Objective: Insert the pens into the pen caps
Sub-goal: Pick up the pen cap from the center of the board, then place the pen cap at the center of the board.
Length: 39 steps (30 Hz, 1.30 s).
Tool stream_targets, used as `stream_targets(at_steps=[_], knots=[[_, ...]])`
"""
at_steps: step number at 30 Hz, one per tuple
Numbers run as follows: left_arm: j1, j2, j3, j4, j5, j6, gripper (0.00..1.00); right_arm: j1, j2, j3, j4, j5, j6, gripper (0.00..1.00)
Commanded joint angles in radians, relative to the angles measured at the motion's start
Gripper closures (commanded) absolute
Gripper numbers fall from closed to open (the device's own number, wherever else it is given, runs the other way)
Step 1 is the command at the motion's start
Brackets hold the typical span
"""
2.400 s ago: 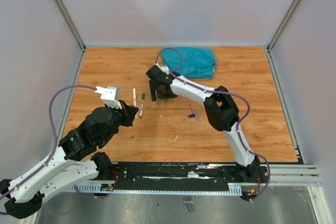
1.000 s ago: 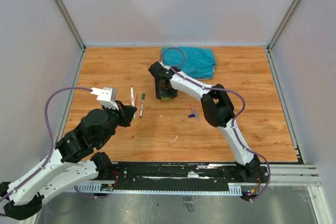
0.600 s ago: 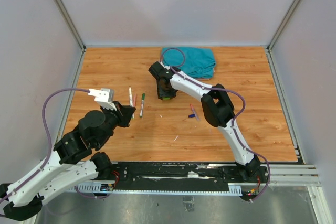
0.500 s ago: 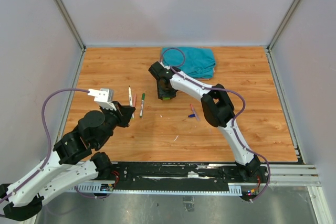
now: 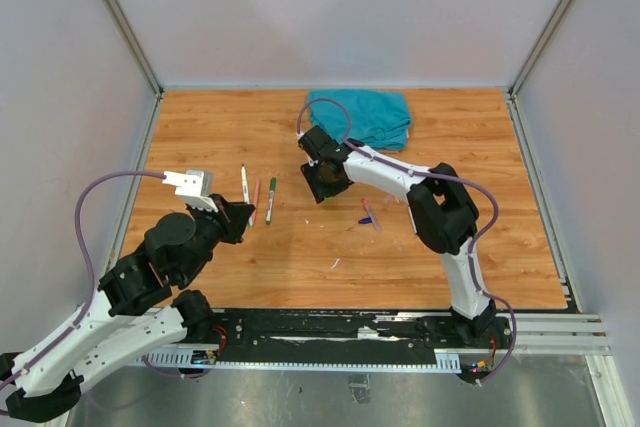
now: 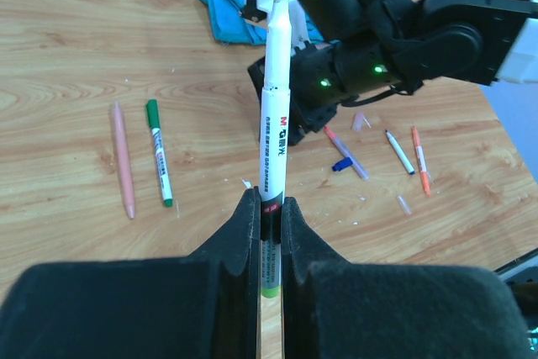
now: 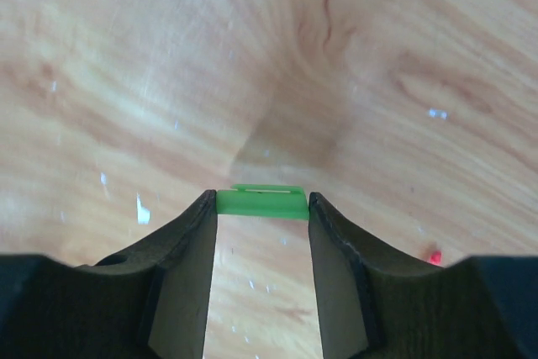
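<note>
Our left gripper [image 6: 269, 212] is clamped on a white-barrelled pen [image 6: 276, 98], whose bare tip points up and away toward the right arm. Our right gripper [image 5: 326, 183] pinches a green cap [image 7: 259, 202] between its fingers, over the counter [image 5: 220, 127] (not far from the teal cloth [image 5: 365, 117]). A pink pen [image 6: 123, 160] and a green-capped pen [image 6: 158, 153] lie side by side on the wood, not touching.

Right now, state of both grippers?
Left gripper: closed, holding an uncapped white pen.
Right gripper: closed on a green pen cap.
</note>
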Motion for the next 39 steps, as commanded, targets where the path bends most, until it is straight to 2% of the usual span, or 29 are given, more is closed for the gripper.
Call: stream_targets(at_steps=[1, 7, 15, 21, 26, 34, 39], knots=[[0.002, -0.013, -0.006, 0.011, -0.024, 0.009, 1.0, 0.001, -0.118, -0.124, 0.054, -0.083, -0.193, 0.63], [0.003, -0.014, -0.005, 0.011, -0.024, 0.01, 1.0, 0.039, -0.215, -0.255, 0.051, -0.146, -0.343, 0.61], [0.003, -0.01, -0.01, 0.016, -0.03, 0.01, 0.99, 0.137, -0.249, -0.315, -0.02, -0.122, -0.513, 0.59], [0.002, -0.012, -0.005, 0.01, -0.032, 0.013, 0.99, 0.171, -0.265, -0.356, -0.062, -0.21, -0.606, 0.58], [0.003, -0.013, -0.004, 0.01, -0.039, 0.013, 0.99, 0.192, -0.261, -0.362, -0.086, -0.249, -0.641, 0.55], [0.003, -0.024, -0.006, 0.007, -0.04, 0.009, 0.99, 0.191, -0.209, -0.341, -0.108, -0.219, -0.642, 0.52], [0.002, -0.025, -0.006, 0.006, -0.038, 0.008, 0.99, 0.193, -0.202, -0.329, -0.12, -0.21, -0.637, 0.43]])
